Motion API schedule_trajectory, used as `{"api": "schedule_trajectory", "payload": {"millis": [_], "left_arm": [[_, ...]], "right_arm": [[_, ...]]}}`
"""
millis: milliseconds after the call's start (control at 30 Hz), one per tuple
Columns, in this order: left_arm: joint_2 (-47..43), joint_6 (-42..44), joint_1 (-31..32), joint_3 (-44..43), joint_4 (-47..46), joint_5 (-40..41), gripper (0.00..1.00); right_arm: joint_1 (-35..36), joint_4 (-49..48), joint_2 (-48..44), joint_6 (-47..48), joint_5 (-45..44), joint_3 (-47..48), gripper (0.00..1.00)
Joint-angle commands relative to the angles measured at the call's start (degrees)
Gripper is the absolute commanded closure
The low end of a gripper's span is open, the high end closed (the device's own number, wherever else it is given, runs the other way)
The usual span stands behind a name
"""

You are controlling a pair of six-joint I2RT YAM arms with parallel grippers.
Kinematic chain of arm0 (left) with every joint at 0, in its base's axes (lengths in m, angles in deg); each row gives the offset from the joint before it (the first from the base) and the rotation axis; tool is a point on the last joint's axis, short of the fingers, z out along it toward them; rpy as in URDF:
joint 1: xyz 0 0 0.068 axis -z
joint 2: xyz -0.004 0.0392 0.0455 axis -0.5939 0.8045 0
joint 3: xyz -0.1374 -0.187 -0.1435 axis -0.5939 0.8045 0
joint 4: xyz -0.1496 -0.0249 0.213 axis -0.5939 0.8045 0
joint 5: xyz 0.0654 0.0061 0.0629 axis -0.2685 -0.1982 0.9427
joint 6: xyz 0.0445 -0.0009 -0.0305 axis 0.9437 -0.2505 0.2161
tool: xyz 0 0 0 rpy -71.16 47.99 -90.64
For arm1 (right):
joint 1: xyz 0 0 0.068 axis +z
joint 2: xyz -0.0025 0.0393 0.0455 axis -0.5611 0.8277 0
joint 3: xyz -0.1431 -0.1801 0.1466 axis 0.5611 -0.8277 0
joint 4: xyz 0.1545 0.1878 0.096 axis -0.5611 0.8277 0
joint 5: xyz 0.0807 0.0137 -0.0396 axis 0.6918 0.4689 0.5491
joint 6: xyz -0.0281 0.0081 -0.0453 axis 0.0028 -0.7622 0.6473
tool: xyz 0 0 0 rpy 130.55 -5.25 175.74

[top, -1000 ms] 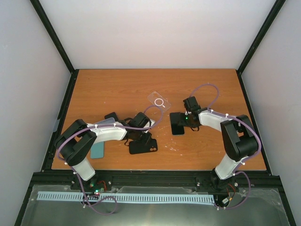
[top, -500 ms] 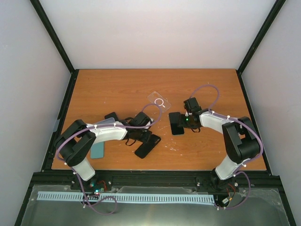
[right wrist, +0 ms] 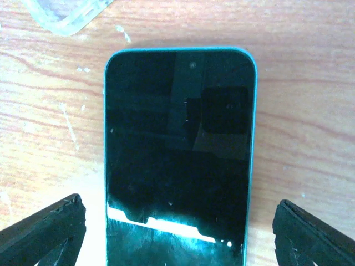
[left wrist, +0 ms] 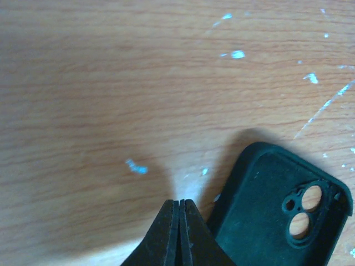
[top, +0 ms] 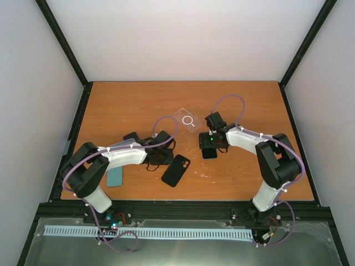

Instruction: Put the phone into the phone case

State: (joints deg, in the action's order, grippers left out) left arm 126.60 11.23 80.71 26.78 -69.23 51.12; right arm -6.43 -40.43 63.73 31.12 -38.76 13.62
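Observation:
The phone lies screen up on the table, dark glass with a teal rim, and also shows in the top view. My right gripper is open, one finger on each side of the phone's near end and well clear of its edges. A black phone case lies flat and open side up, with its two camera holes showing. Just left of that case, my left gripper is shut on nothing, its tips over bare wood.
A clear phone case lies just beyond the phone. A light blue flat item sits near the left arm, with a small black object behind it. The wooden table has walls on three sides.
The left gripper has shut and drawn back to the left, leaving the black case turned diagonal on the table. The right gripper has opened wider and moved left over the phone.

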Motion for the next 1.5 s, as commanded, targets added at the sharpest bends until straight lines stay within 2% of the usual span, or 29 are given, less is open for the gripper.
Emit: {"api": "schedule_trajectory", "payload": {"millis": [0, 33, 300, 367, 500, 733, 900, 1100, 1233, 1300, 1467], "left_arm": [[-6.13, -6.4, -1.74, 3.64, -2.47, -1.41, 1.0], [-7.35, -6.68, -1.92, 4.39, -3.08, -1.76, 0.97], [-12.36, -5.91, -3.48, 12.41, -7.76, -8.27, 0.49], [-12.4, -5.53, -3.41, 13.4, -8.69, -10.39, 0.43], [-12.31, -4.86, -3.24, 15.18, -10.22, -14.55, 0.4], [-11.75, -7.08, 0.35, 16.78, -15.88, -19.97, 0.4], [-11.17, -10.1, 2.49, 17.58, -20.82, -23.43, 0.4], [-11.54, -13.98, 2.73, 20.89, -30.09, -28.79, 0.4], [-12.72, -16.02, 2.75, 22.67, -34.44, -29.65, 0.38], [-14.04, -16.83, 2.75, 23.57, -35.23, -28.6, 0.36], [-18.48, -16.14, 1.37, 24.11, -30.65, -23.84, 0.23]], "right_arm": [[0.36, 1.3, 3.13, 2.35, -2.45, 3.27, 0.1], [0.41, 1.4, 3.76, 2.55, -2.33, 3.57, 0.11], [0.9, 1.63, 7.33, 2.58, -3.41, 4.05, 0.15], [1.03, 1.68, 7.65, 2.54, -3.68, 3.92, 0.16], [1.89, 2.38, 8.01, 2.17, -5.04, 3.74, 0.19], [3.46, 3.2, 7.34, 1.18, -5.48, 4.2, 0.13], [3.47, 4.75, 8.91, 0.39, -7.49, 4.73, 0.14], [3.5, 3.93, 9.17, -0.21, -7.76, 2.95, 0.23], [3.5, 3.51, 7.46, -0.86, -7.74, 1.25, 0.3], [3.5, 3.61, 6.26, -1.33, -7.57, 0.44, 0.33], [3.61, 4.0, 1.9, -2.91, -5.13, -1.73, 0.37]]}}
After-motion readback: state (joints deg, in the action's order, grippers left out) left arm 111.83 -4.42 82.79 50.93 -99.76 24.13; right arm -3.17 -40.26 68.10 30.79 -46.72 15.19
